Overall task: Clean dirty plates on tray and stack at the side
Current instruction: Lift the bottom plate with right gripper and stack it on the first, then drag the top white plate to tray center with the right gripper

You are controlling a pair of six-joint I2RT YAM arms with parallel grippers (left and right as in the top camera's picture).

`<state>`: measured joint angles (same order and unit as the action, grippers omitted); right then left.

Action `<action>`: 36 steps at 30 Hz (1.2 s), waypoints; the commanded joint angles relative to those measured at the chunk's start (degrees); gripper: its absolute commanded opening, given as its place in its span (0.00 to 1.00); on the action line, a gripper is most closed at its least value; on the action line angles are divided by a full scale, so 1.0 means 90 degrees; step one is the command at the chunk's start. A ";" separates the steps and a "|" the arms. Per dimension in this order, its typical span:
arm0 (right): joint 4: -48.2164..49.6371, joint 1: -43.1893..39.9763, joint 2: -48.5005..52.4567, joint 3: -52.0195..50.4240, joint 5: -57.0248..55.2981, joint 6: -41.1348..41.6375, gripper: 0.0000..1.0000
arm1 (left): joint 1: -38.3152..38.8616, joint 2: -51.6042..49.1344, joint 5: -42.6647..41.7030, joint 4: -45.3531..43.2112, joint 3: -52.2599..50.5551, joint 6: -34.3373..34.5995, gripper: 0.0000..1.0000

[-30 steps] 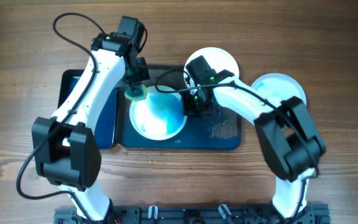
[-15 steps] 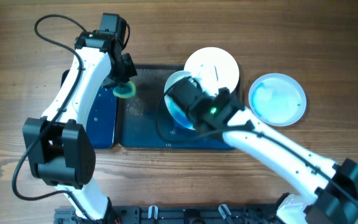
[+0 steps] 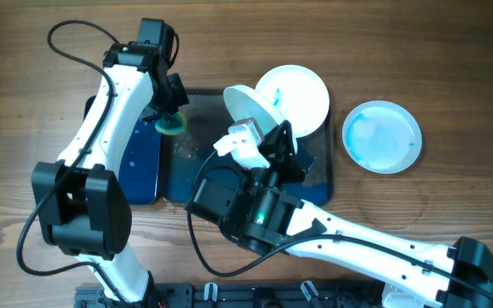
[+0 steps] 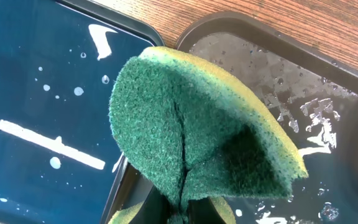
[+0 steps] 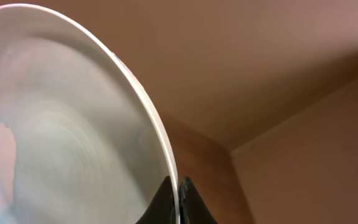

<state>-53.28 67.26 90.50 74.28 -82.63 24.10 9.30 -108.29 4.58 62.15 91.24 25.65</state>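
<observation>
L gripper [image 3: 168,111] clenched on green/yellow sponge [image 4: 197,130]. Sponge folded, pinched at its lower edge. It hangs over the seam between blue tray [image 4: 36,81] and dark tray [image 4: 263,34], toward their far side.

Dark tray: wet, droplets + streaks on floor. Blue tray: white flecks, a couple of long white streaks.

R gripper [image 5: 174,190] grasping white plate [image 3: 246,104] by the rim, one finger each side of the edge. Plate is up off the tray and tilted steeply, nearly on edge. In overhead it sits over far edge of dark tray and overlaps second white plate [image 3: 306,90]; can't tell if they touch. R wrist view shows pale surface w/ faint concentric marks.

Second white plate: flat across dark tray's far edge, near its right corner.

Blue-tinted plate [image 3: 382,137]: flat on table, right of dark tray, apart from second white plate, not stacked.

R arm [image 3: 332,235] raised close to overhead cam, hides much of dark tray.
</observation>
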 commanded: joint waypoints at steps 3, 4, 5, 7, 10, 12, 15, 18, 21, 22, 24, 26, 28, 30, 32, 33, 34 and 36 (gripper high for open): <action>0.0056 -0.0036 -0.0170 -0.0010 0.0945 0.0005 0.04 | -0.0012 -0.0022 -0.0005 0.0002 0.0066 0.0034 0.04; 0.0049 -0.0170 -0.0170 -0.0010 0.1768 0.0010 0.04 | -0.0012 -0.0022 -0.0002 0.0002 0.0066 0.0034 0.04; 0.0058 -0.0418 -0.0170 -0.0012 0.2761 0.0080 0.05 | -0.0012 -0.0022 -0.0002 0.0002 0.0066 0.0034 0.04; 0.0075 -0.1027 -0.0170 -0.0010 0.4442 0.0345 0.04 | -0.0012 -0.0022 -0.0005 0.0002 0.0066 0.0032 0.04; 0.0345 -0.3126 -0.0282 -0.0010 0.9054 -0.0221 0.04 | -0.0012 -0.0022 -0.0002 0.0002 0.0066 0.0032 0.04; 0.0340 -0.4112 -0.0469 -0.0010 1.0202 -0.0299 0.04 | -0.0012 -0.0022 -0.0002 0.0002 0.0066 0.0032 0.04; 0.0180 -0.5554 -0.0746 -0.0010 1.0768 -0.0330 0.04 | -0.0012 -0.0022 -0.0002 0.0002 0.0066 0.0032 0.04; -0.0255 -0.7176 -0.0867 -0.0010 1.0559 -0.0345 0.04 | -0.0012 -0.0022 -0.0002 0.0002 0.0066 0.0010 0.04; -0.0653 -0.8575 -0.0828 -0.0056 0.9513 -0.0325 0.04 | -0.0010 -0.0022 -0.0002 0.0002 0.0066 0.0010 0.04; -0.0639 -0.8918 -0.0816 -0.0165 0.9194 -0.0325 0.04 | -0.0010 -0.0022 -0.0002 0.0002 0.0066 0.0012 0.04; -0.0529 -0.9398 -0.0775 -0.0461 0.8896 -0.0328 0.04 | -0.0012 -0.0022 -0.0002 0.0000 0.0066 0.0012 0.04; -0.0253 -0.9695 -0.0658 -0.0882 0.8896 -0.0284 0.04 | -0.0010 -0.0022 -0.0005 0.0000 0.0066 0.0012 0.04; 0.0024 -0.9738 -0.0561 -0.1166 0.8898 -0.0255 0.05 | -0.0010 -0.0022 -0.0005 0.0000 0.0066 0.0012 0.04; 0.0410 -0.9738 -0.0444 -0.1501 0.8842 -0.0155 0.05 | -0.0010 -0.0022 -0.0005 -0.0002 0.0066 0.0012 0.04; 0.0964 -0.9731 -0.0359 -0.1829 0.8857 -0.0158 0.04 | -0.0010 -0.0022 -0.0005 -0.0012 0.0066 0.0015 0.04; 0.1110 -0.9731 -0.0308 -0.1943 0.8857 -0.0155 0.09 | -0.0010 -0.0022 -0.0005 -0.0022 0.0066 0.0015 0.04; 0.1175 -0.9731 -0.0245 -0.1994 0.8920 -0.0160 0.30 | -0.0010 -0.0022 -0.0005 -0.0024 0.0066 0.0015 0.04; 0.1302 -0.9731 -0.0189 -0.1996 0.9309 -0.0211 0.56 | -0.0010 -0.0022 -0.0005 -0.0027 0.0066 0.0015 0.04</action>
<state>-42.89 -20.47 87.68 56.66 -1.93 22.31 9.30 -108.29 4.58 62.11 91.24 25.63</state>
